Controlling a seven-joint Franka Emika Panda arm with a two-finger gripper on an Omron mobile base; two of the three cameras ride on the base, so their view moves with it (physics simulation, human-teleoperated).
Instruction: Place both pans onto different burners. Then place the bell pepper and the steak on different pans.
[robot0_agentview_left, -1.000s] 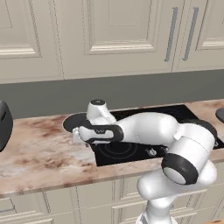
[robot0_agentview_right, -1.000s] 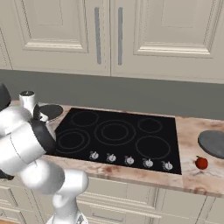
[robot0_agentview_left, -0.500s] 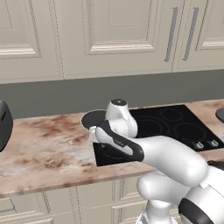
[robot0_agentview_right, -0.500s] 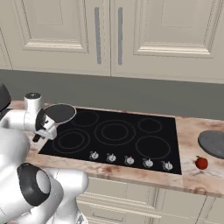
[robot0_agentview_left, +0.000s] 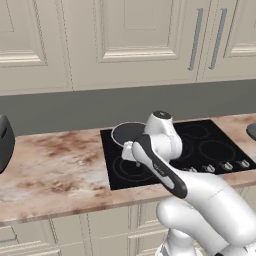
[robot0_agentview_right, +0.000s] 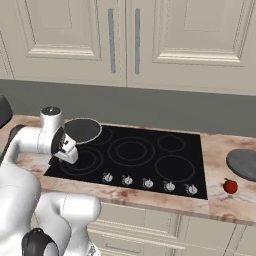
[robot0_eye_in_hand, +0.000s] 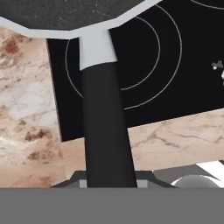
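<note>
Pan (robot0_agentview_right: 81, 130) handle (robot0_eye_in_hand: 105, 127) clamped in my gripper (robot0_agentview_right: 64, 148), held over cooktop (robot0_agentview_right: 150, 155); long lever, could twist and miss the burner (robot0_eye_in_hand: 114, 57)

cabinets: cream panelled cabinet doors (robot0_agentview_left: 125, 40) fill the top of both base views, with vertical metal handles (robot0_agentview_right: 111, 41) | backsplash: grey wall strip (robot0_agentview_right: 150, 107) mid-frame | counter: pink-brown marble countertop (robot0_agentview_left: 55, 165) at left | knobs: silver knobs (robot0_agentview_right: 147, 183) in a row, lower centre | appliance: dark rounded object (robot0_agentview_left: 4, 142), left edge
</note>
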